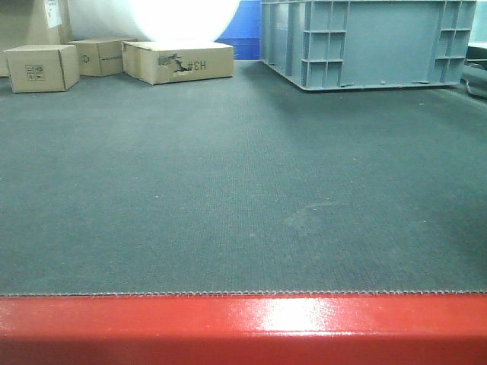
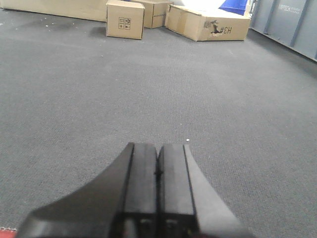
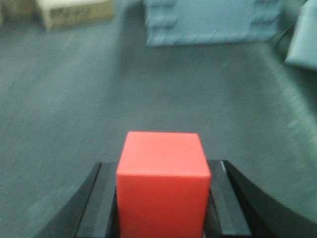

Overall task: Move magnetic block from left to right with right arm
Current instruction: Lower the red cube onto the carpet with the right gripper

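Note:
The magnetic block, a small plain red cube, sits between the two black fingers of my right gripper, which is shut on its left and right faces; it is held above the dark grey mat. The right wrist view is blurred. In the left wrist view my left gripper is shut, its two black pads pressed together with nothing between them, well above the mat. Neither gripper nor the block shows in the front-facing view.
Brown cardboard boxes stand at the back left of the grey mat. A large grey plastic crate stands at the back right, seen too as the crate. A red table edge runs along the front.

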`<state>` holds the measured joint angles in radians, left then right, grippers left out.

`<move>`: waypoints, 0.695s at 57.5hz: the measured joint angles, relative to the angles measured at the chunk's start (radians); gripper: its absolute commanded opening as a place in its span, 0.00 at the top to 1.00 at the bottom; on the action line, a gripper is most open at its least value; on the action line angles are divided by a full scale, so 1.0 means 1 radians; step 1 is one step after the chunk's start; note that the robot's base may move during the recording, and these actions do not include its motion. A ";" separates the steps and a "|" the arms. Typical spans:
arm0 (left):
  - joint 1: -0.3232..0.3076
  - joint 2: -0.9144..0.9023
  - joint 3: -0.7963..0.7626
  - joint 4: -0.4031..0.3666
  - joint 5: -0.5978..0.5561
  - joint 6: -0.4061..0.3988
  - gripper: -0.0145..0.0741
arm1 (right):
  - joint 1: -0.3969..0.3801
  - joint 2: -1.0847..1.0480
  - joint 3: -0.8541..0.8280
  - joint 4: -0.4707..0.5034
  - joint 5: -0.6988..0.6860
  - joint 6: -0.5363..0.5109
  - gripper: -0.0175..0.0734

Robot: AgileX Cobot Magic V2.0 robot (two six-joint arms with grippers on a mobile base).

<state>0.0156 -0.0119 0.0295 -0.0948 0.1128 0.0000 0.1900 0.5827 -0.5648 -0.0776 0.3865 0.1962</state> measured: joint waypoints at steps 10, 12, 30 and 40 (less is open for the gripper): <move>0.000 0.000 0.000 0.000 0.000 0.000 0.98 | 0.143 0.202 -0.061 -0.011 0.066 0.033 0.56; 0.000 0.000 0.000 0.000 0.000 0.000 0.98 | 0.172 0.248 -0.079 -0.015 0.089 0.057 0.56; 0.000 0.000 0.000 0.000 0.000 0.000 0.98 | 0.418 0.695 -0.366 -0.064 0.378 0.408 0.56; 0.000 0.000 0.000 0.000 0.000 0.000 0.98 | 0.487 0.934 -0.556 -0.065 0.496 0.471 0.56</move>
<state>0.0156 -0.0119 0.0295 -0.0948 0.1128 0.0000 0.6774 1.5168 -1.1211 -0.1425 0.8827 0.6674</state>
